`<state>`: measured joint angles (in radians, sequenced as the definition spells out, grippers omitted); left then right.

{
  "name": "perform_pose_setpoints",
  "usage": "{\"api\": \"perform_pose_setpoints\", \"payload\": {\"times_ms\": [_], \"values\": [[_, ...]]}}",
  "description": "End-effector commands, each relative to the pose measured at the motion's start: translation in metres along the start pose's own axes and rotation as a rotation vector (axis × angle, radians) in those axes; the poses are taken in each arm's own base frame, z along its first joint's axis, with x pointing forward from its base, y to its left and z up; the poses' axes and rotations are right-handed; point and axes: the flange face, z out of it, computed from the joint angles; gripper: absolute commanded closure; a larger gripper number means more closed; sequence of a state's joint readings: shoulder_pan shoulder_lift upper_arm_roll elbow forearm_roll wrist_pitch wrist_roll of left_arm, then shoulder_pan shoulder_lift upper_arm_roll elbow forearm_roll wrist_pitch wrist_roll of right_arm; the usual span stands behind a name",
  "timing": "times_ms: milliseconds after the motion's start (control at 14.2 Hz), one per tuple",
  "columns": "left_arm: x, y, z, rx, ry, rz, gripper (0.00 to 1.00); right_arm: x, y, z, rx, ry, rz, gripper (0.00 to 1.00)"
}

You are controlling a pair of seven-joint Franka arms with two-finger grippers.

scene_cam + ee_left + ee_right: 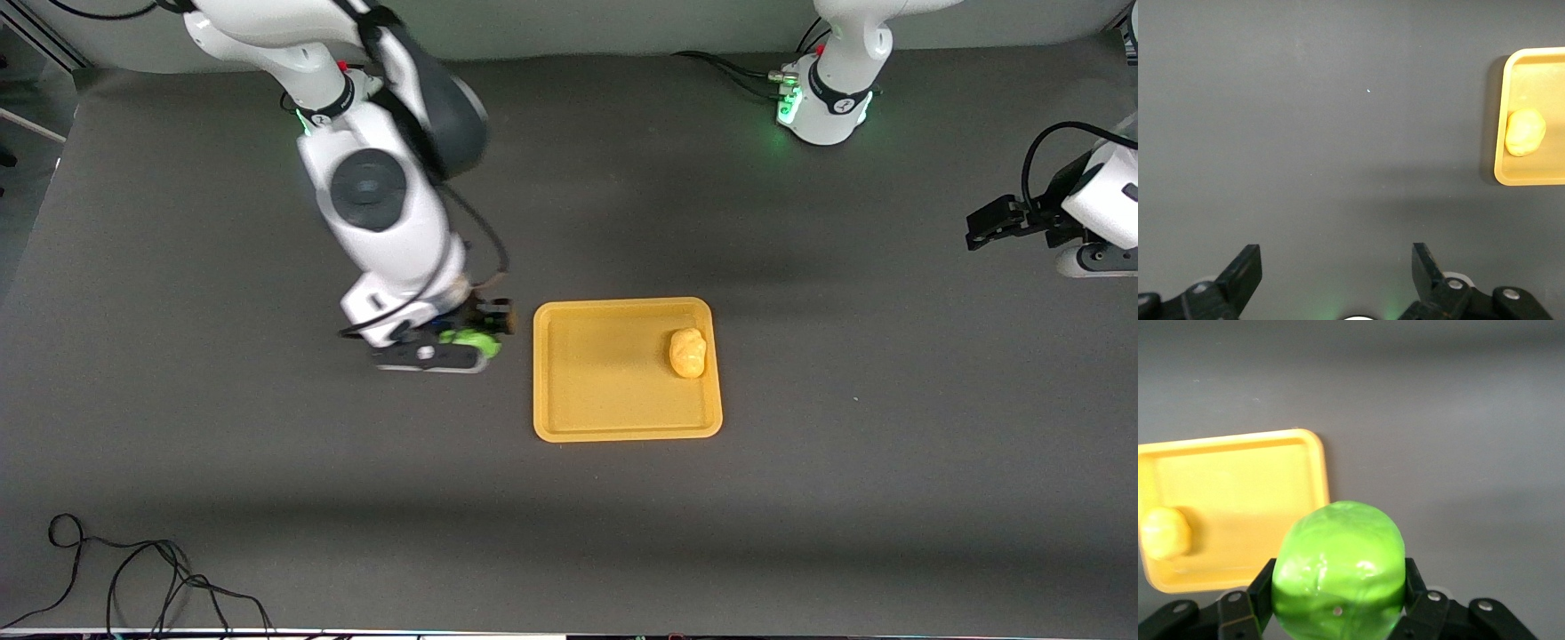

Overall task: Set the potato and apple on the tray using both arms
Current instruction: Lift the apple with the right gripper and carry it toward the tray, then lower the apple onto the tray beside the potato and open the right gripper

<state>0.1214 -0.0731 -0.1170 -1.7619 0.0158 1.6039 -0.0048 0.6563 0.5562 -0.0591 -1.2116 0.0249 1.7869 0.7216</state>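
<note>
The right gripper (pixel 1337 613) clamps the apple (pixel 1337 573) at its waist, at the tray's (pixel 542 373) nine o'clock; probably light, slick. The left gripper (pixel 1337 277) waits, gaping.

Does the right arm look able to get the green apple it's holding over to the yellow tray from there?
Probably yes: the right gripper, shut on the round green apple, is beside the flat yellow tray, with nothing between.
</note>
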Motion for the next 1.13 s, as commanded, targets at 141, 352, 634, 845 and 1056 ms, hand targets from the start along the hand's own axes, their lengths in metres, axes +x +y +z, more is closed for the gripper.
{"api": "perform_pose_setpoints", "payload": {"times_ms": [141,352,634,845,1056], "values": [[-0.003,-0.004,-0.002,-0.010,0.036,-0.010,0.00,-0.045,-0.118,0.060,0.019,0.040,0.077,0.54],[-0.001,-0.005,-0.009,-0.010,0.071,-0.012,0.00,-0.059,-0.146,0.112,0.039,0.066,0.041,0.55],[0.001,-0.003,-0.007,0.001,0.073,-0.005,0.00,-0.054,-0.152,0.184,0.036,0.095,0.023,0.55],[0.000,-0.004,-0.005,0.001,0.054,-0.008,0.00,-0.056,-0.149,0.222,-0.014,0.104,-0.007,0.55],[0.000,-0.003,-0.005,0.001,0.054,-0.006,0.00,-0.057,-0.148,0.244,-0.018,0.100,-0.010,0.55]]}}
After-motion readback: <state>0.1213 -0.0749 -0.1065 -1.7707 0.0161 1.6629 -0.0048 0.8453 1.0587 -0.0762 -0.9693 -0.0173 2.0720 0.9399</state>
